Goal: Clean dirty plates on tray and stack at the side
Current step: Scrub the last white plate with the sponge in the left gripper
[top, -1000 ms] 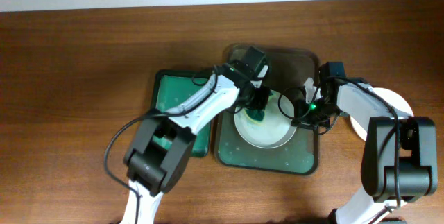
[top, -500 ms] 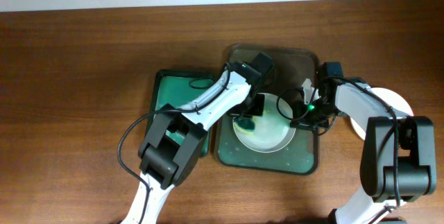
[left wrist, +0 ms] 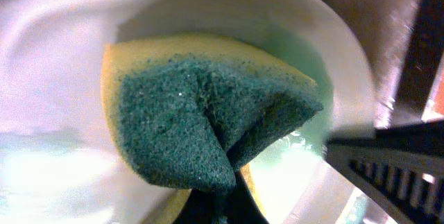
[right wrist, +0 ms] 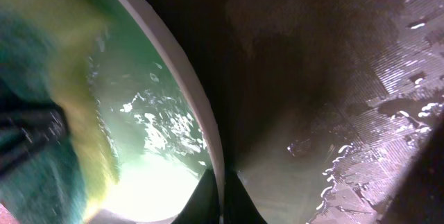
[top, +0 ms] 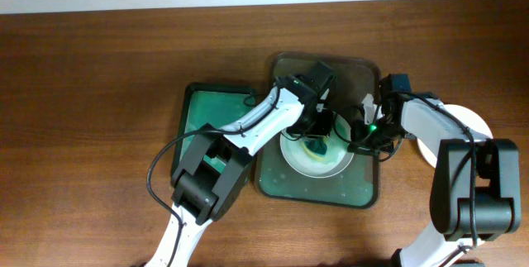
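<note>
On tray (top: 357, 189), left fingers (left wrist: 210, 209) clamp sponge (left wrist: 208, 113) against plate (top: 296, 158), right fingers (right wrist: 243, 204) pinch rim.

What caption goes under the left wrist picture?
The left gripper holds a green sponge against a wet white plate.

Both arms reach inward, wrists angled down
Left gripper (top: 318, 131) clamped shut; right gripper (top: 358, 137) at its 3 o'clock, likewise clamped
</note>
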Controlling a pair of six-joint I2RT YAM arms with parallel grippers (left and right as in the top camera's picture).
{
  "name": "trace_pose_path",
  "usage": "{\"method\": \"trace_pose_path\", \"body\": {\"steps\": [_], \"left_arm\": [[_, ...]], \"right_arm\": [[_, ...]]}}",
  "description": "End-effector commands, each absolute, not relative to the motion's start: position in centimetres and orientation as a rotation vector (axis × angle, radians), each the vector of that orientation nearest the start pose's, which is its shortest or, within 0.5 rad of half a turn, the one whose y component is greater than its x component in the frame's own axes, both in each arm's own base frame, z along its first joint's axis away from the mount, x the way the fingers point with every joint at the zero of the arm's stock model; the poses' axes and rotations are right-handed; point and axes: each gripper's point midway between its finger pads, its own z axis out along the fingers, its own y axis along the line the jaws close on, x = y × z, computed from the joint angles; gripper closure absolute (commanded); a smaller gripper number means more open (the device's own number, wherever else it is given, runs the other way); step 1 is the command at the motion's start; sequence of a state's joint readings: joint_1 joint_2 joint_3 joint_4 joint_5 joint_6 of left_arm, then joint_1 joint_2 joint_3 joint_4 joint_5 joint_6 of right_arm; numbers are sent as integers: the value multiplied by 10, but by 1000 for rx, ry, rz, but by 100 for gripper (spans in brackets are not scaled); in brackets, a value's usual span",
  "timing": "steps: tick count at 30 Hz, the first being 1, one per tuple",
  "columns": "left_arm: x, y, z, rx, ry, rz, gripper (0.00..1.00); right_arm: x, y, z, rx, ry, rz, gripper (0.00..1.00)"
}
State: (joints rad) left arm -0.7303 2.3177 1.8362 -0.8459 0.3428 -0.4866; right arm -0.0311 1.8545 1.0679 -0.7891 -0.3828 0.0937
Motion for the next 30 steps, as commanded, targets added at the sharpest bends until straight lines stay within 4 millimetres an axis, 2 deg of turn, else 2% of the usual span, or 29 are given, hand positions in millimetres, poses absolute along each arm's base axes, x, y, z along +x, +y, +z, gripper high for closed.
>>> {"method": "trace_pose_path", "body": {"steps": [1,4,6,9,11,12,13,16,18,21,23,25,26,28,30], "left_arm": [[302,-404,12,602,3064,-812,100],[285,-414,17,768,3028,-907,100],[281,-409,16,785,3051,-885,100],[297,-391,9,727,3069,-766,100],[316,-365,0,657,3080,-582,100],[333,-338,-7,597,3080,-373,100],[342,-321,-10,558,3074,-238,100],[360,-266,-8,366,3053,160,100],[364,-247,-2,269,3045,283,100],[374,-228,5,194,2998,410,100],[379,-231,6,183,2985,381,100],[378,-246,2,182,3006,267,100],[373,-264,0,188,3043,126,100],[359,-317,0,316,3092,-283,100],[346,-355,7,396,3084,-564,100]], "right_arm": [[310,52,-3,176,3112,557,96],[310,52,-3,176,3112,557,96],[310,52,-3,176,3112,557,96],[310,52,-3,176,3112,557,96],[310,52,-3,176,3112,558,96],[310,52,-3,176,3112,558,96],[310,52,-3,176,3112,558,96],[310,52,-3,176,3112,557,96],[309,51,-4,176,3113,550,96],[308,45,-6,179,3129,490,96],[307,43,-6,180,3135,476,96],[307,43,-6,179,3134,477,96],[307,43,-6,179,3134,477,96],[307,43,-6,179,3134,477,96],[307,43,-6,179,3134,477,96]]}}
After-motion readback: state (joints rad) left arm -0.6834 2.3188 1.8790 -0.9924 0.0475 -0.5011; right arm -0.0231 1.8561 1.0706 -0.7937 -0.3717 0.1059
